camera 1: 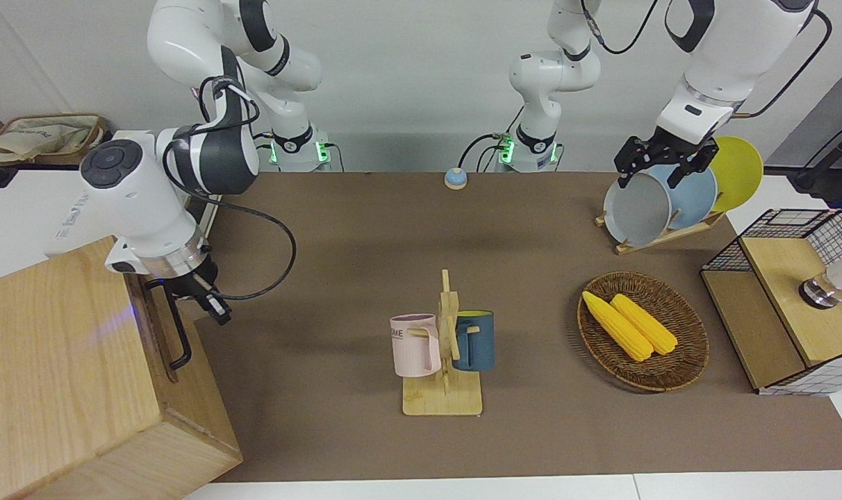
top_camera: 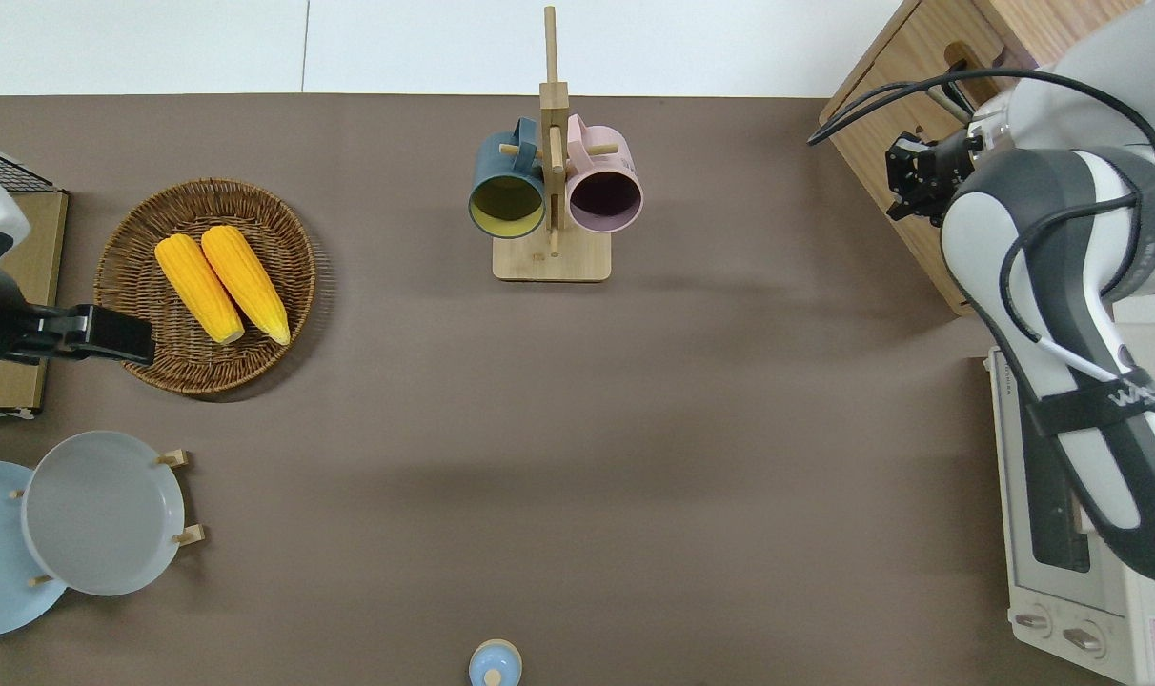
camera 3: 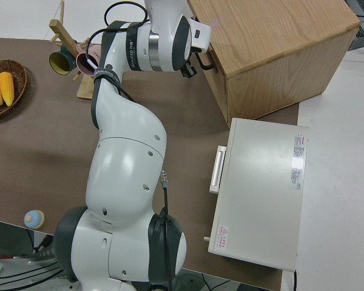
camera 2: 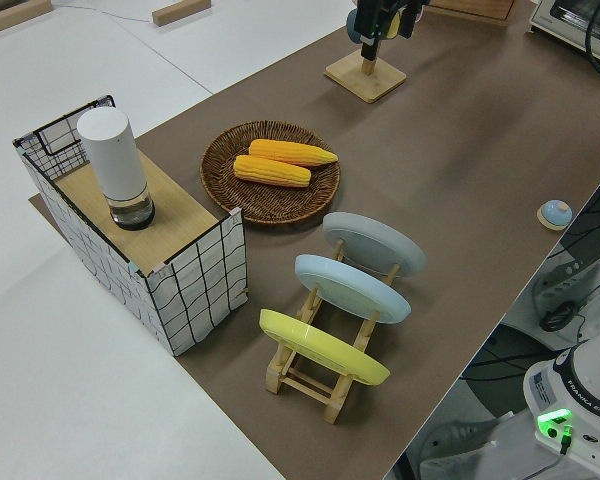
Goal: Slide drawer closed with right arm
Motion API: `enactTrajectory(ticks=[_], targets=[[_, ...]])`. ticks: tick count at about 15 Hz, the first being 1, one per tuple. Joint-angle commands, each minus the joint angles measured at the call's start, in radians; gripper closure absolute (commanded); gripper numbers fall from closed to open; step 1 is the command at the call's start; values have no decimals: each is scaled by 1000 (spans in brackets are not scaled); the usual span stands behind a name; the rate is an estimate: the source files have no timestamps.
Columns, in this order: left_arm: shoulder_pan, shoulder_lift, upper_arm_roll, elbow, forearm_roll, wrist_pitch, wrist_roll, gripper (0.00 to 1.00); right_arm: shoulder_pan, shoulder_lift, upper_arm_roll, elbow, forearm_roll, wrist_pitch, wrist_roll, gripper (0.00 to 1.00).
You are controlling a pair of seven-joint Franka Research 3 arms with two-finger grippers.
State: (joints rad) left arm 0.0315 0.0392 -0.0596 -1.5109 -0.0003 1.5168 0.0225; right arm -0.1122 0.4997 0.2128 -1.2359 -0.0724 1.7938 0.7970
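The drawer [camera 1: 161,337] sits at the top of the big light-wood box [camera 1: 60,361] at the right arm's end of the table, its front close to flush with the box face. Its black loop handle [camera 1: 178,332] sticks out toward the table's middle. My right gripper [camera 1: 209,302] hangs low just beside the upper end of that handle, right at the drawer front. It shows again in the overhead view [top_camera: 909,176] and the right side view [camera 3: 191,65]. My left gripper [camera 1: 661,167] is parked with its fingers spread.
A wooden mug rack [camera 1: 443,347] with a pink and a blue mug stands mid-table. A wicker basket [camera 1: 678,361] holds two corn cobs. A plate rack [camera 1: 661,239], a wire-mesh box [camera 1: 789,298], a small bell [camera 1: 455,178] and a toaster oven [top_camera: 1063,553] are also here.
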Motion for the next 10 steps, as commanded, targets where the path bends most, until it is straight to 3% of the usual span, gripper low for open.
enactTrajectory(ticks=[1, 4, 7, 10], targets=[[4, 11, -6, 26, 17, -20, 10, 7, 67, -58, -16, -10, -1, -108, -103, 1000], [4, 11, -6, 24, 17, -20, 10, 7, 114, -105, -45, -34, 0, -151, -168, 1000], [4, 11, -6, 26, 17, -20, 10, 7, 186, -153, -125, -57, 2, -186, -316, 1000], [4, 11, -6, 26, 17, -20, 10, 7, 259, -196, -225, -85, 23, -200, -445, 1000]])
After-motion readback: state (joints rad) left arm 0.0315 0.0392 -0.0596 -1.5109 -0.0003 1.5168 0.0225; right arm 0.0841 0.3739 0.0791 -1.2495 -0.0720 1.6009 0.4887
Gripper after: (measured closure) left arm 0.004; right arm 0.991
